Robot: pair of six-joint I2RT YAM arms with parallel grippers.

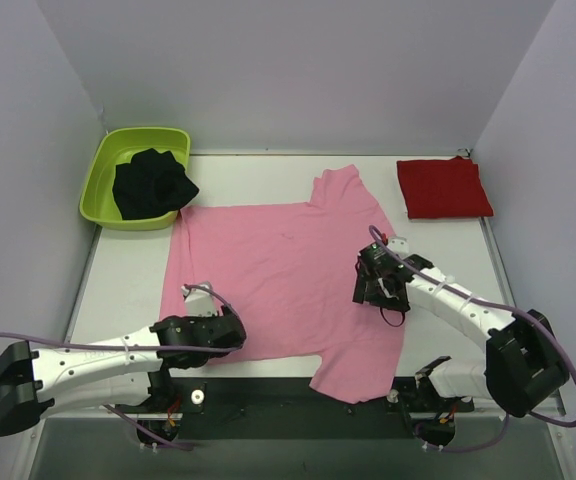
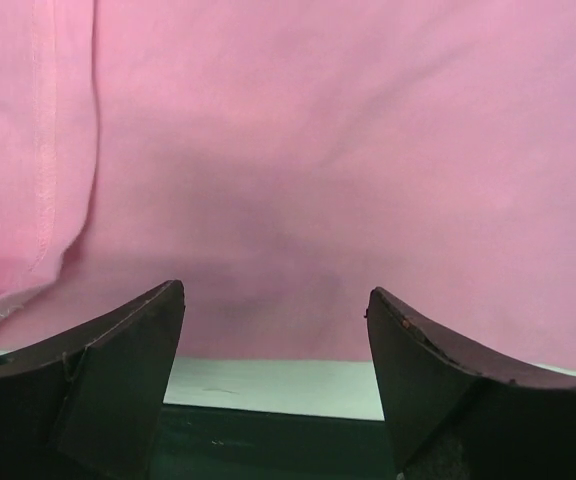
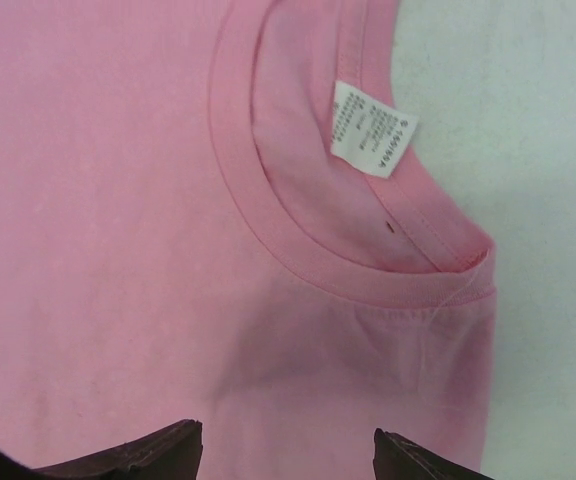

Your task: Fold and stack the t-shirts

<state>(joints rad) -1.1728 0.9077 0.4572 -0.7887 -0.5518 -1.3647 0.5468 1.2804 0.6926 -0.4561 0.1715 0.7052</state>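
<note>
Bright, even overhead light, top view sharp with soft, short shadows, wrist views softer, a dim grey shadow on the pink t-shirt [image 2: 298, 150] ahead of the left gripper [image 2: 276, 290], its dark jaws blurred.

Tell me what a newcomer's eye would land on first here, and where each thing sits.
The light pink t-shirt dominates, spread flat across the middle of the table. The left gripper sits open at its near edge and the right gripper open by its collar. A folded deep red t-shirt lies at the far right corner; a lime green tub holding dark cloth sits far left.
</note>
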